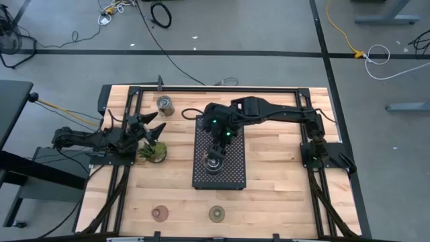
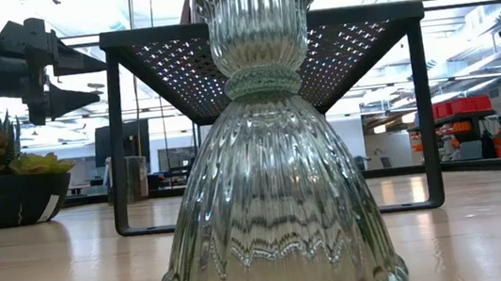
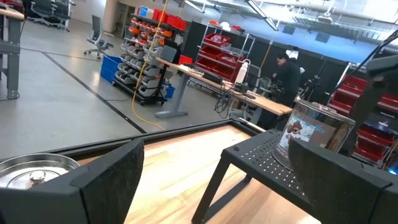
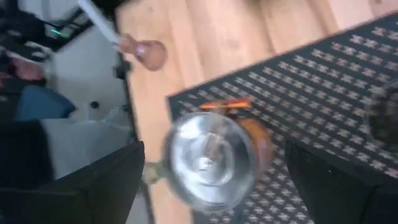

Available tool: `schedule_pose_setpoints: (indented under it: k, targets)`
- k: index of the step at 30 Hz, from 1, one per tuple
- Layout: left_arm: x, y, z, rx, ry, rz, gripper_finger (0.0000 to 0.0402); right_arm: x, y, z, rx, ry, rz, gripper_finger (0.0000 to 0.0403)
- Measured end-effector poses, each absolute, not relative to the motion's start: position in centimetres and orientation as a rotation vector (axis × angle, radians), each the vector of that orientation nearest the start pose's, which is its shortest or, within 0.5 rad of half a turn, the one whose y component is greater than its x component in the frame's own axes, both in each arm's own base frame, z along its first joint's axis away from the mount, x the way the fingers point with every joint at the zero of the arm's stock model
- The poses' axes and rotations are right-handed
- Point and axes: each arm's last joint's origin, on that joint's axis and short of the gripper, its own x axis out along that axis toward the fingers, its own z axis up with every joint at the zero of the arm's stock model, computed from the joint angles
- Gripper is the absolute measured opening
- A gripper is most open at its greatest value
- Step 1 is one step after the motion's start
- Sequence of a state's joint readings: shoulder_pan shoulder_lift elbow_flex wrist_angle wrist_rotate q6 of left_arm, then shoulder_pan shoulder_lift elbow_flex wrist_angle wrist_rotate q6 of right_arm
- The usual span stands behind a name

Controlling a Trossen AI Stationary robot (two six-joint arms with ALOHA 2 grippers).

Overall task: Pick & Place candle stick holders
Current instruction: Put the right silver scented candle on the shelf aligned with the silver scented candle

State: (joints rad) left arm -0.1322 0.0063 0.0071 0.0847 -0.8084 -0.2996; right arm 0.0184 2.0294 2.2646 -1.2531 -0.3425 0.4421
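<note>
Right hand (image 1: 215, 156): over the black perforated tray (image 1: 235, 176) at mid-surface (image 1: 282, 195), fingers spread wide either side of a metal-lidded glass jar standing on the tray. Left hand (image 1: 156, 130): by the left edge, fingers wide apart, empty, beside the potted plant (image 1: 153, 152). Second metal-lidded glass jar: near the far edge. Pink candle stick holder and olive-green candle stick holder: near edge, well apart.

Metal-lidded glass jar upright on tray (image 1: 235, 176); another (image 1: 165, 105) beside; two candle stick holders near edge.
</note>
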Motion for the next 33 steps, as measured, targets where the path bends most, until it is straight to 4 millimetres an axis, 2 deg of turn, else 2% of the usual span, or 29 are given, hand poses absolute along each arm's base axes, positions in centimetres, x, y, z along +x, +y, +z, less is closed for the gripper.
schedule_pose_setpoints:
  k: [2, 9, 25, 31, 33]
  targets:
    - [9.0, 0.9, 17.3, -0.328, -0.179, 0.659, 0.0399, 40.8, 2.1, 38.2, 0.576, 1.048, 0.121, 0.0382]
    - [9.0, 0.9, 17.3, -0.327, -0.178, 0.66, 0.0399, 40.3, 4.6, 38.7, 0.586, 1.054, 0.191, 0.0382]
    - [9.0, 0.9, 17.3, -0.329, -0.179, 0.659, 0.0399, 39.9, 7.8, 38.3, 0.599, 1.103, 0.18, 0.0382]
    - [9.0, 0.9, 17.3, -0.329, -0.179, 0.659, 0.0399, 39.7, 9.9, 38.5, 0.611, 1.099, 0.222, 0.0382]
    - [9.0, 0.9, 17.3, -0.329, -0.179, 0.659, 0.0399, 39.9, 10.7, 37.9, 0.626, 1.097, 0.224, 0.0382]
